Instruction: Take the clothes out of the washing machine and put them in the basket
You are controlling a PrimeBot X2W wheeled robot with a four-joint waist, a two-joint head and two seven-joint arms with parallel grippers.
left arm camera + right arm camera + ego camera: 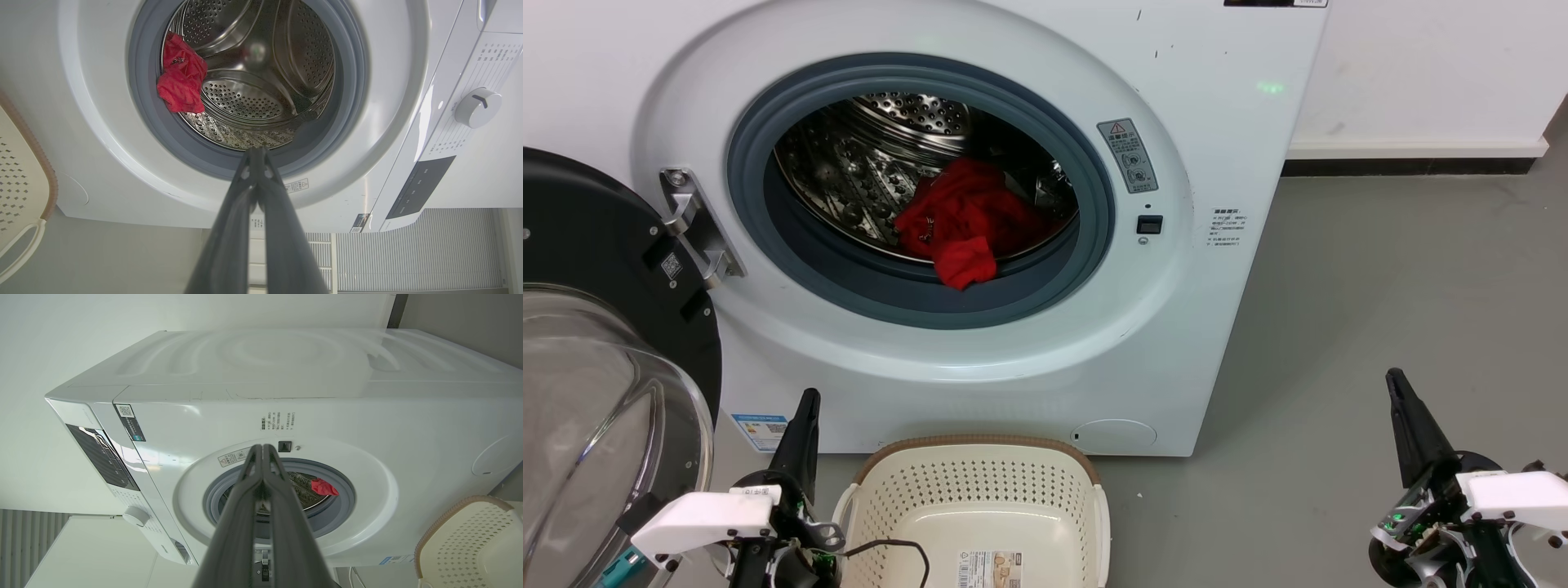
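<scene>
Evidently the clothes lie in the washing machine, none taken out. Left claw and right claw are closed, empty; one must open and reach in.

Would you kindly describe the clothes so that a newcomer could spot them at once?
Find the big white washing machine with its door swung open. In its steel drum, a crumpled heap of clothes spills onto the grey ring; nothing else there is bright red.

Bright even light; steel drum glints; wrist views bowed at edges.
</scene>
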